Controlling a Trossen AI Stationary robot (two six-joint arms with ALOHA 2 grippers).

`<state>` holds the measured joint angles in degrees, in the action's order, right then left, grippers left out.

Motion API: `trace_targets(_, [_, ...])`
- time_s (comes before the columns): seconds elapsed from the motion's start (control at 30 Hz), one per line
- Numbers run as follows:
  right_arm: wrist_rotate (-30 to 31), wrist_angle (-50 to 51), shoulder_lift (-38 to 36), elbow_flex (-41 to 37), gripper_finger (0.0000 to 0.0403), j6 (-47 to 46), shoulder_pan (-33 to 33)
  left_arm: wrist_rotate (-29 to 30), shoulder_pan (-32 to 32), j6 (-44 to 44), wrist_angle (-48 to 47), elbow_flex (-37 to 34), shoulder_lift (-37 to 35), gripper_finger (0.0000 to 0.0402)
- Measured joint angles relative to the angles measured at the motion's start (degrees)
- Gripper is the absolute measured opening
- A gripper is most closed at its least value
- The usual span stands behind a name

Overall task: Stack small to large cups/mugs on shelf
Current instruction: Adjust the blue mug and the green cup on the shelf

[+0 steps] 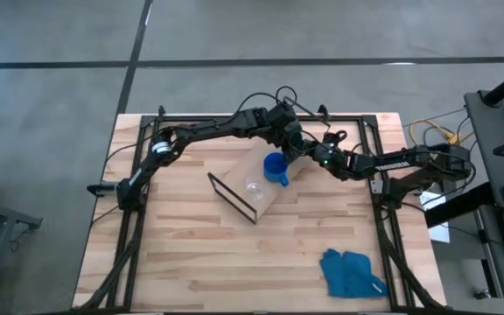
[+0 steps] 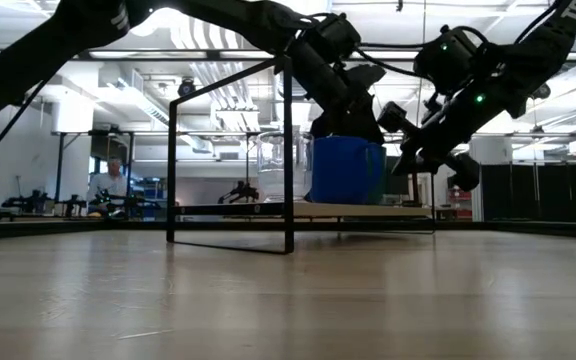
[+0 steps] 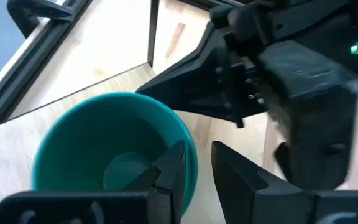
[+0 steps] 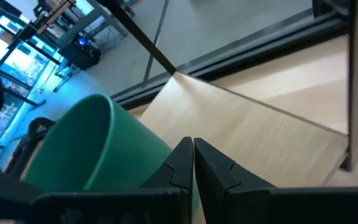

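The dark green cup [image 3: 104,143] stands mouth up at the far end of the shelf [image 1: 269,194]; it also shows in the right wrist view [image 4: 86,143]. My left gripper [image 3: 196,149] is open, one finger inside the cup and one outside. My right gripper [image 4: 193,146] is shut right beside the cup's outer wall. The blue mug [image 1: 276,168] and the clear glass cup [image 1: 254,186] stand on the shelf board. In the high view both arms hide the green cup. My left gripper comes from above, slanting down over the cup's rim [image 3: 191,152]. One finger [image 3: 173,168] lies inside against the inner wall; a strip of bare wood shows between the wall and the outer finger [image 3: 241,180]. My right gripper's shut fingers [image 4: 179,162] lie beside the cup's outer wall [image 4: 148,146]; I cannot tell whether they touch it.
A blue cloth [image 1: 353,273] lies at the table's near right. The shelf's black wire frames [image 2: 230,160] stand up at both ends of the board. The two grippers [image 1: 300,149] are close together over the shelf's far end, just behind the blue mug.
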<state>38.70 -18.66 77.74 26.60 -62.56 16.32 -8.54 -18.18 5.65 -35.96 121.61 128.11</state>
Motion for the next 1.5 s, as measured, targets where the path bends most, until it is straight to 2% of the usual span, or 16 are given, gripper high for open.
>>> trace_targets(0.3, [0.46,8.43,-9.01,-0.01,0.0009,3.12,-0.04,0.0,0.03,0.02,0.27,2.53,-0.3,0.0063])
trace_targets(0.5, [0.22,15.12,-16.08,-0.03,0.0009,3.25,-0.18,-0.03,1.0,0.03,-1.55,2.72,-3.64,0.0063])
trace_targets(0.7, [-7.33,16.96,-23.31,-0.03,0.0009,7.34,-2.0,-0.17,3.13,-0.02,-9.26,2.46,-8.01,0.006])
trace_targets(0.83, [-8.87,19.55,-26.45,-0.05,0.0009,7.02,-5.28,-0.17,5.08,-0.04,-13.21,1.59,-10.08,0.0034])
trace_targets(0.97, [-8.88,21.6,-27.69,-0.03,0.0008,4.9,-9.34,-0.2,7.5,-0.02,-16.64,1.03,-10.14,0.0004])
trace_targets(1.27, [-8.68,21.46,-25.58,-0.01,0.0009,-0.34,-16.51,1.58,11.48,0.0,-20.78,0.15,-10.21,0.0001])
trace_targets(1.5, [-8.66,21.17,-21.51,-0.01,0.0008,-3.31,-17.94,2.08,12.28,3.01,-20.73,-0.31,-10.21,0.0001])
